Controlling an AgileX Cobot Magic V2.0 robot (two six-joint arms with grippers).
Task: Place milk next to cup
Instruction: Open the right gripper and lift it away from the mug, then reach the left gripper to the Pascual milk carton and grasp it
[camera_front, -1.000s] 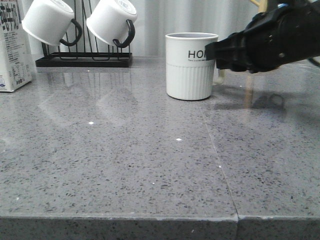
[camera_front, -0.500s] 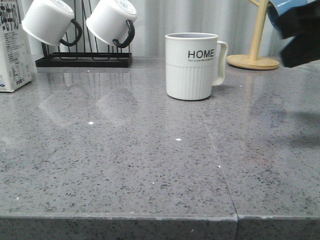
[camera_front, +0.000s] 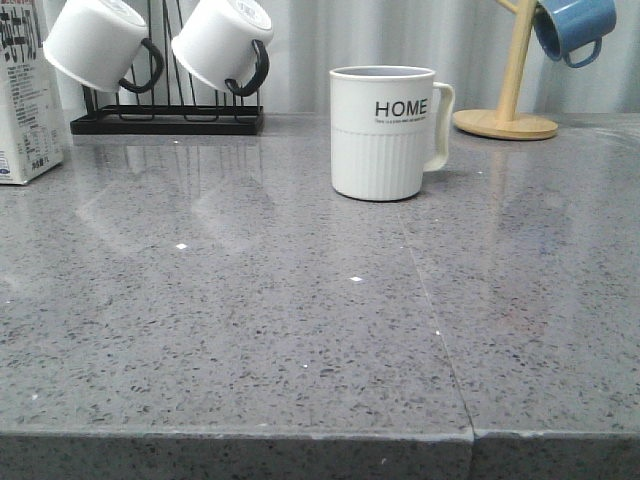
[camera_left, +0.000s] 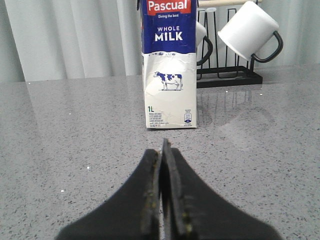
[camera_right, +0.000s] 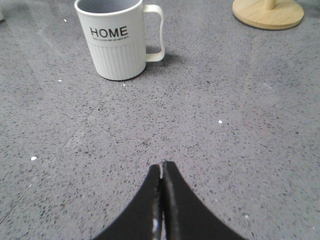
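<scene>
The milk (camera_left: 169, 75) is a tall white carton with a dark blue "WHOLE MILK" band and a cow picture. It stands upright at the far left edge of the front view (camera_front: 25, 100). The cup (camera_front: 385, 130), a white "HOME" mug with a ribbed lower half, stands mid-table, handle to the right; it also shows in the right wrist view (camera_right: 117, 40). My left gripper (camera_left: 162, 150) is shut and empty, a short way in front of the milk. My right gripper (camera_right: 163, 165) is shut and empty, well short of the cup. Neither arm shows in the front view.
A black rack (camera_front: 165, 120) with two white black-handled mugs (camera_front: 100, 40) stands at the back left, right behind the milk (camera_left: 230, 77). A wooden mug tree (camera_front: 510, 110) holds a blue mug (camera_front: 572, 25) at the back right. Grey speckled countertop (camera_front: 300, 330) with a seam.
The right arm, which crossed the front view at the right a second ago, has pulled back out of it. The cup and the milk have not moved.
</scene>
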